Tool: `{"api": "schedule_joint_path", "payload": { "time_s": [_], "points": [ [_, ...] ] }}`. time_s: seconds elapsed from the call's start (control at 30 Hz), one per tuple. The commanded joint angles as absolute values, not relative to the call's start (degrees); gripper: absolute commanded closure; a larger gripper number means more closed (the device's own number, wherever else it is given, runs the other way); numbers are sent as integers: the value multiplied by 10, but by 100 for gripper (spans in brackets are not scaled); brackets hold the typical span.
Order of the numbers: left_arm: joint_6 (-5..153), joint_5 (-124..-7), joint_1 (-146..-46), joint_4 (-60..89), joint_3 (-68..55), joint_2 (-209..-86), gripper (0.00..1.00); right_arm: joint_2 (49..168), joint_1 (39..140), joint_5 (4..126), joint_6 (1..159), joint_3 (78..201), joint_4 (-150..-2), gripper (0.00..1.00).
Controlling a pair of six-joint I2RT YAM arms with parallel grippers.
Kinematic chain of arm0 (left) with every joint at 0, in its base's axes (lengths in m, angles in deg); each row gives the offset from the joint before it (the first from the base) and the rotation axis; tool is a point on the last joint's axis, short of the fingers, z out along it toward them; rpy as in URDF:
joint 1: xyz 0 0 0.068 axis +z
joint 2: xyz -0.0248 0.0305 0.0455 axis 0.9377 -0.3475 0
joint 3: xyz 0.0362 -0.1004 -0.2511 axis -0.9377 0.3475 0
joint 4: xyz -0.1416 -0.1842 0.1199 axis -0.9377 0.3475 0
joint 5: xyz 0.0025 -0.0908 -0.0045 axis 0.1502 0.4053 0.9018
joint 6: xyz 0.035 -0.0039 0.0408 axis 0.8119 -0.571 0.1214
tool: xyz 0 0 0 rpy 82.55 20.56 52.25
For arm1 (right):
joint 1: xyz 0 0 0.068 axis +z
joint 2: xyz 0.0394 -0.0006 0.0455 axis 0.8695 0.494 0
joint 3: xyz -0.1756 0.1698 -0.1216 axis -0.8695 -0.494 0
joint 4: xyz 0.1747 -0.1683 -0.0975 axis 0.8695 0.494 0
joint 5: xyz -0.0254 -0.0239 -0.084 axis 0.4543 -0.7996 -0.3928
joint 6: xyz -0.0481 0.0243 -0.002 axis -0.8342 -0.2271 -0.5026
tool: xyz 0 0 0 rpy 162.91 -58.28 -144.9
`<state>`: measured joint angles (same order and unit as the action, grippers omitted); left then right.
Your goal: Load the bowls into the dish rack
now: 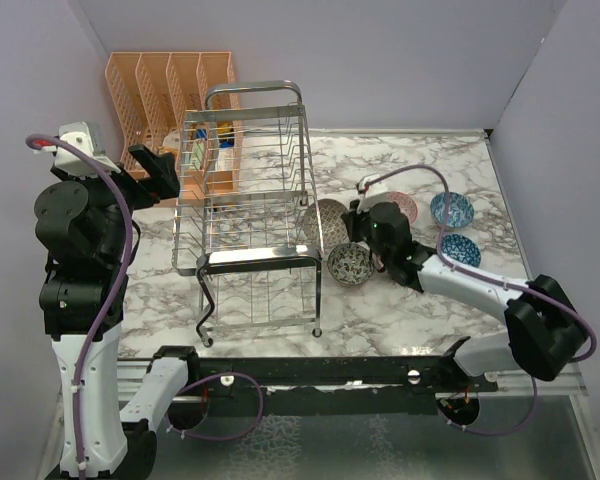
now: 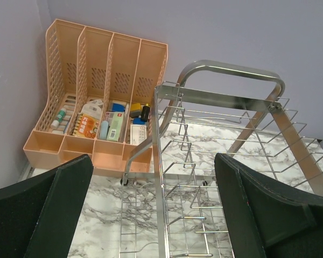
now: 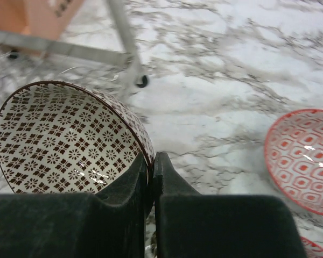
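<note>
The chrome wire dish rack (image 1: 250, 210) stands left of centre with nothing in it. Right of it are the bowls: a beige one (image 1: 325, 222), a black-and-white one (image 1: 350, 263), two pink-red ones (image 1: 400, 207) and two blue ones (image 1: 451, 209) (image 1: 460, 250). My right gripper (image 3: 151, 158) is shut on the rim of the beige bowl (image 3: 59, 140), which is tilted, one finger inside and one outside. The pink-red bowls lie to its right. My left gripper (image 2: 153, 158) is held open to the left of the rack, holding nothing.
An orange slotted organizer (image 1: 165, 90) with small items stands at the back left, behind the rack, and also shows in the left wrist view (image 2: 97, 107). A rack leg (image 3: 129, 48) stands just beyond the held bowl. Purple walls close in the marble table (image 1: 420, 300).
</note>
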<state>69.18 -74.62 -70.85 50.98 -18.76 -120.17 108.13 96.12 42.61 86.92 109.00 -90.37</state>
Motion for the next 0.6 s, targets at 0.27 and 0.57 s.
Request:
{"api": "schedule_joint_path", "payload": {
  "time_s": [0.27, 0.57],
  "points": [
    [683, -754, -712, 497, -183, -1193, 1, 985, 1131, 293, 710, 955, -1193, 99],
    [679, -760, -712, 496, -182, -1188, 1, 1076, 1234, 194, 583, 894, -1470, 99]
  ]
}}
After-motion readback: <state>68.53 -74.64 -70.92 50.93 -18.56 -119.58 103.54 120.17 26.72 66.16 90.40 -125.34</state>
